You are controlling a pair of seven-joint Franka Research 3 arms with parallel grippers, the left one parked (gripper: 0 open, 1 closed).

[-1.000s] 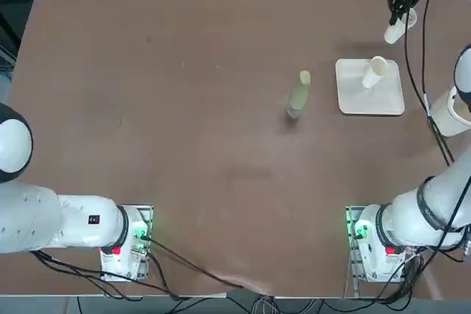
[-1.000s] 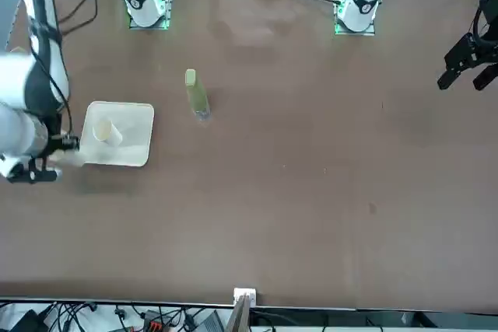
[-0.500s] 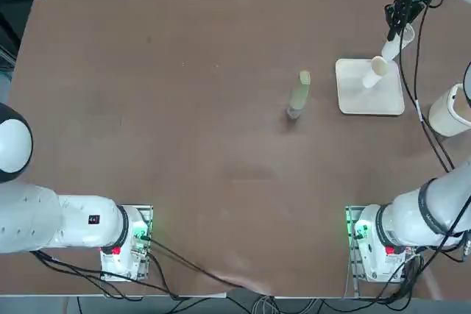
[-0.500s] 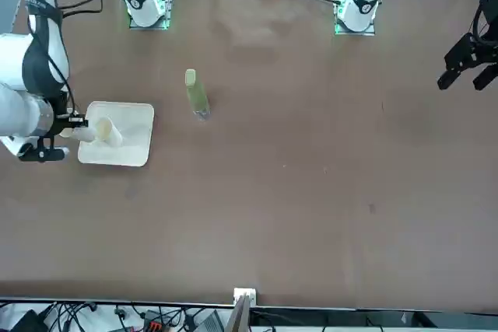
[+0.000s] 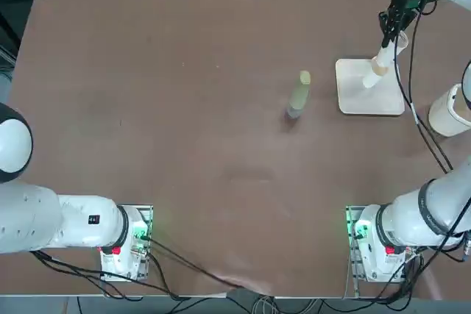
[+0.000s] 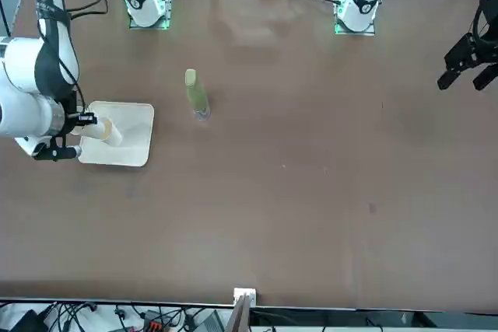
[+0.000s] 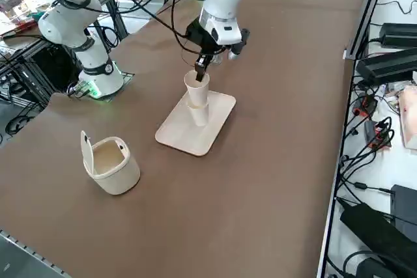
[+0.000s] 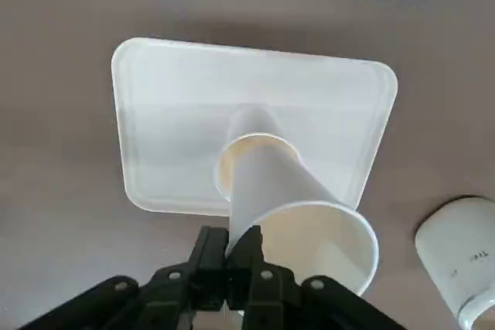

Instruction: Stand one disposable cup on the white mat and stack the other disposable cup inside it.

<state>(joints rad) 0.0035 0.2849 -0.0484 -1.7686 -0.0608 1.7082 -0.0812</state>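
right arm — reaching out, bent; right gripper [image 8: 244,239] — shut, fingers pointing down

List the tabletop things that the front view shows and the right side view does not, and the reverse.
Front view only: the green bottle.
Right side view only: the cream bin with its lid raised.
Both: the white mat, the paper cup standing on it, and the right gripper, shut on the other paper cup at the standing cup's mouth.
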